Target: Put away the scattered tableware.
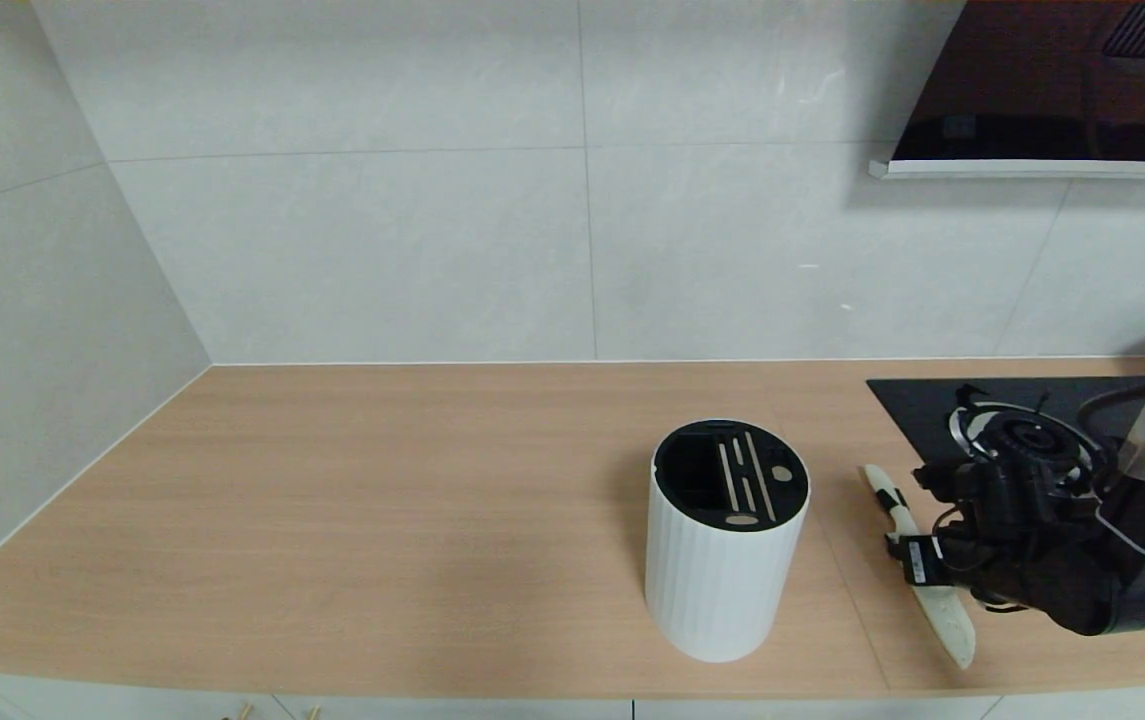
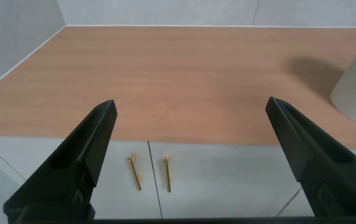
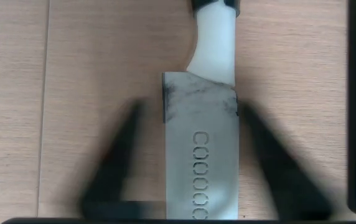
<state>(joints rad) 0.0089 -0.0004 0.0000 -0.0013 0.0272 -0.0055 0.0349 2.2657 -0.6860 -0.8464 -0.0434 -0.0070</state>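
Your right gripper (image 1: 924, 560) hangs low over the knife (image 1: 946, 615), fingers closing in on either side of the blade, with wood showing between. The knife lies flat on the counter (image 1: 382, 500), between the white holder (image 1: 727, 540) and the stove (image 1: 922, 400), its tip near the front edge. Left of the holder the counter runs broad to the side wall. Your left gripper (image 2: 190, 155) gapes wide above the front edge.

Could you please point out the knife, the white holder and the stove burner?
knife (image 3: 201, 143): right wrist view, flat of the blade.
white holder (image 1: 722, 570): head view, ribbed side wall.
stove burner (image 1: 1027, 436): head view, its centre.
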